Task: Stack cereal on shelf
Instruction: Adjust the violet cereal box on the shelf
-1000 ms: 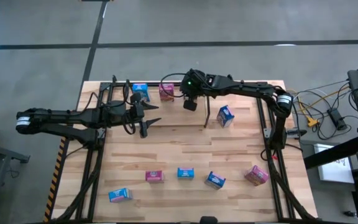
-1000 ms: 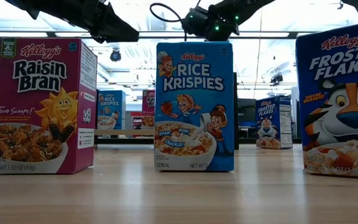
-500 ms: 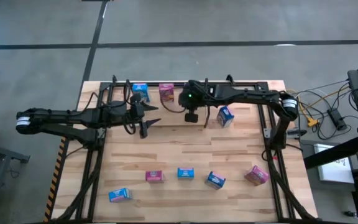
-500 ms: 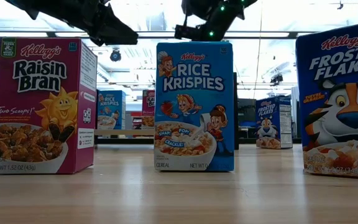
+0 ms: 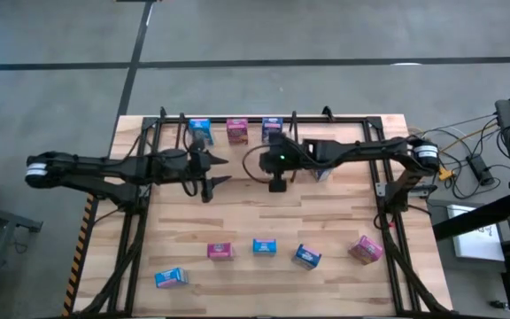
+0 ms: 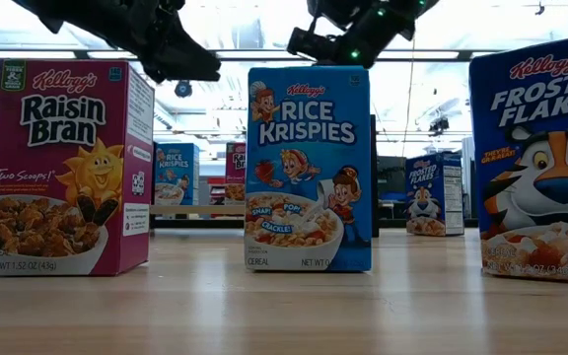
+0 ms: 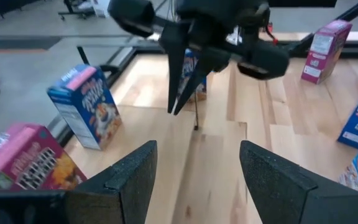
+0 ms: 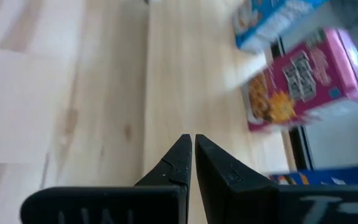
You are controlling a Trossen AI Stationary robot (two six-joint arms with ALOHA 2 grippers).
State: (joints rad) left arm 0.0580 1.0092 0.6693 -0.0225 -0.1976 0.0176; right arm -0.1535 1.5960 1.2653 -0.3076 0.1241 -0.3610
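Wood table [image 5: 264,213]: three cereal boxes [image 5: 235,130] on shelf [image 5: 343,119] at back, five near front. Left gripper [image 5: 212,172] open, empty; right gripper [image 5: 277,183] closed, empty, mid-table.

1. A magenta Raisin Bran cereal box [image 6: 65,166] stands upright on the pale wood tabletop [image 6: 264,311].
2. A blue Rice Krispies box [image 6: 309,168] stands beside it.
3. A blue Frosted Flakes box [image 6: 538,158] is cut off at the frame edge.
4. Smaller boxes [image 6: 434,193] stand far behind.
5. Dark arms [image 6: 136,30] hang overhead.
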